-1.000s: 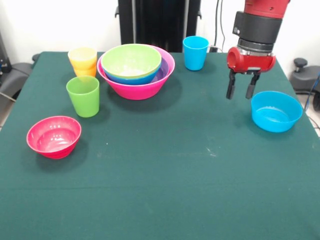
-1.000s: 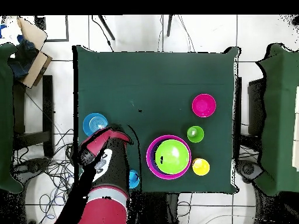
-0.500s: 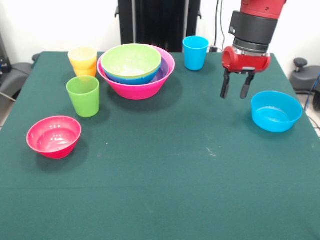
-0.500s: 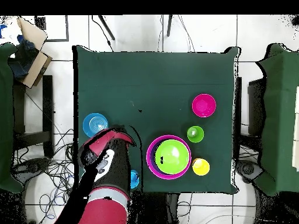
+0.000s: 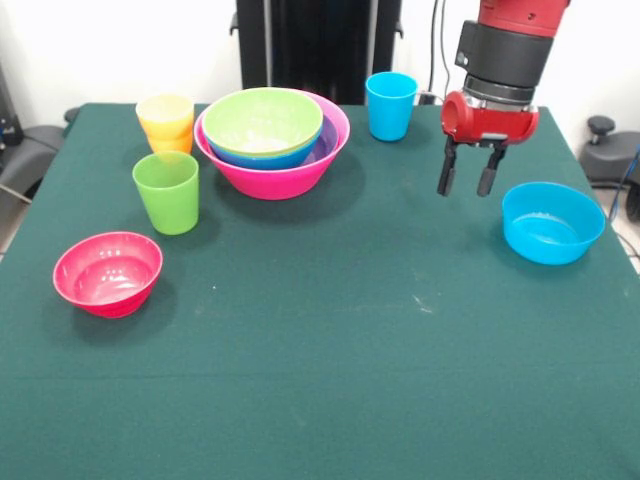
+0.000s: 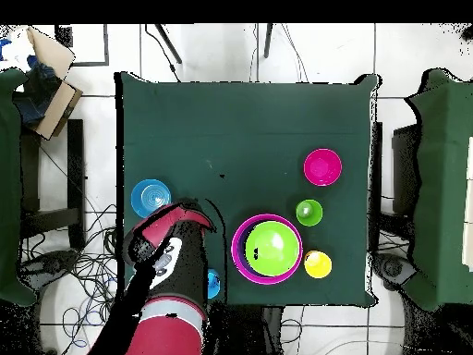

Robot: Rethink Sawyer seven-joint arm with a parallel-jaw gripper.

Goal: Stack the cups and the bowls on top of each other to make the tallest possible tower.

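My gripper [image 5: 466, 180] hangs open and empty above the cloth, left of the light blue bowl [image 5: 552, 222] and in front of the blue cup [image 5: 391, 105]. The tower is a nest of bowls: a light green bowl [image 5: 263, 120] inside a blue one [image 5: 262, 158], a purple edge showing, all in the large pink bowl [image 5: 275, 176]. A yellow cup sits in an orange cup [image 5: 167, 124] beside it. The green cup [image 5: 167, 192] and the red-pink bowl [image 5: 107, 272] stand apart. From overhead the arm [image 6: 166, 277] covers the gripper and most of the blue cup [image 6: 212, 283].
The green tablecloth [image 5: 330, 340] covers the table; its edges drop off on all sides. Overhead, a cardboard box [image 6: 44, 69] lies on the floor beyond a table corner, with cables around the table legs.
The gripper has drifted slightly left and away from the light blue bowl, towards the blue cup. Nothing on the table has moved.
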